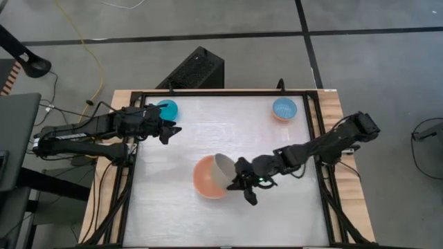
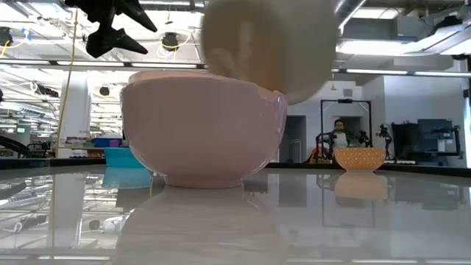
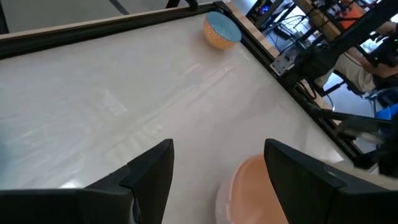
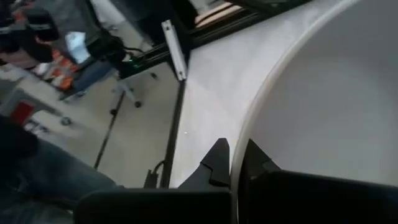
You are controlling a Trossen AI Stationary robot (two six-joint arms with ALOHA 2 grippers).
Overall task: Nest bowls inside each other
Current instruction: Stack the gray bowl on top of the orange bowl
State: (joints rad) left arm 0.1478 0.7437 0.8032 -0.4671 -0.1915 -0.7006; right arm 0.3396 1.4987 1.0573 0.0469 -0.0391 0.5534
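Observation:
A salmon-pink bowl [image 1: 205, 181] [image 2: 202, 125] stands upright on its base at the table's middle near side. A white bowl [image 1: 223, 171] [image 2: 268, 44] hangs tilted on its side over the pink bowl's right half, with my right gripper [image 1: 243, 185] [image 4: 235, 163] shut on it. A cyan bowl [image 1: 167, 108] sits at the far left. My left gripper [image 1: 169, 131] [image 3: 217, 168] hovers open beside it, holding nothing. At the far right stands a bowl [image 1: 284, 108] [image 3: 221, 29], blue inside and orange-tan outside. My right gripper pinches the white bowl's rim [image 4: 249, 140], one finger inside the bowl and one outside. The fingers come from the table's right, slanting a little down. The bowl is lifted and tipped on its side, its lower part [image 2: 283, 92] dipping behind the pink bowl's rim; whether the bowls touch I cannot tell.
A black frame [image 1: 315, 138] borders the white table top. Open table surface lies between the bowls and along the near edge. Beyond the table the low view shows a room with a person [image 2: 340, 132] far off.

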